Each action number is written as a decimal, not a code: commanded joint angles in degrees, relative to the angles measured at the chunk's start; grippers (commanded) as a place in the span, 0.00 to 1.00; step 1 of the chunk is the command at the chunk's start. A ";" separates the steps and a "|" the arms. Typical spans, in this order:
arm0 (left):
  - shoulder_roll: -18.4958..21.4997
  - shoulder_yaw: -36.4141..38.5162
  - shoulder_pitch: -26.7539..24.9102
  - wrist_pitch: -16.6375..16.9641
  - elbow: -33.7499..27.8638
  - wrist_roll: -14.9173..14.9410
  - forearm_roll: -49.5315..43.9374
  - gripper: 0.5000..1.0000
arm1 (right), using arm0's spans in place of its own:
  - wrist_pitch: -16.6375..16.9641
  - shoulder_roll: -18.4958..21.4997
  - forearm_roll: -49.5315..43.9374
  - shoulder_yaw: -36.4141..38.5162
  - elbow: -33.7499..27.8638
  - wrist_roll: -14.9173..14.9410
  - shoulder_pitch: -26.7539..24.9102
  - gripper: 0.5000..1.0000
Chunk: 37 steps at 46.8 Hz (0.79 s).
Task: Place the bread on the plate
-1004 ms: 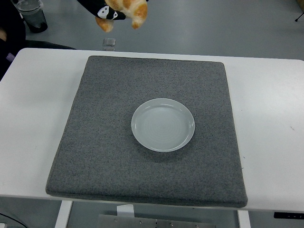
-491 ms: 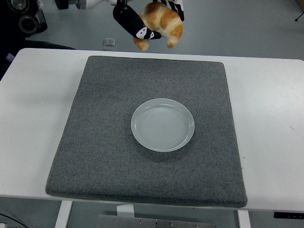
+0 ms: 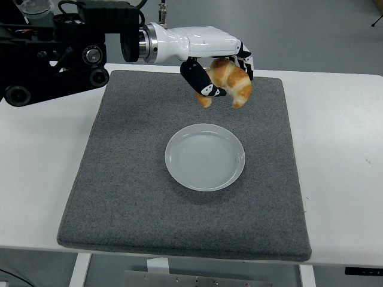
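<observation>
My left hand (image 3: 218,76) comes in from the left edge and is shut on a golden-brown croissant (image 3: 231,84). It holds the bread in the air over the far part of the grey mat, just beyond the plate's far right rim. The round pale plate (image 3: 204,156) lies empty in the middle of the mat. The right arm does not show.
A square grey mat (image 3: 131,179) covers most of the white table (image 3: 341,155). My left arm's black and white forearm (image 3: 90,51) stretches across the far left of the table.
The left hand with the croissant has moved right and down, nearer the plate, and more of the arm has come into view.
</observation>
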 commanded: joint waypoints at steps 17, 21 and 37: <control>-7.87 0.09 7.86 1.44 4.93 -0.01 5.66 0.00 | 0.04 0.00 0.00 0.00 0.00 0.04 0.00 0.86; -9.19 0.09 9.18 1.44 6.16 -0.01 7.68 0.00 | 0.04 0.00 0.00 0.00 0.00 -0.04 0.00 0.86; -11.12 1.67 12.87 1.44 7.66 -0.01 10.84 0.00 | -0.04 0.00 0.00 0.00 0.00 0.04 0.00 0.86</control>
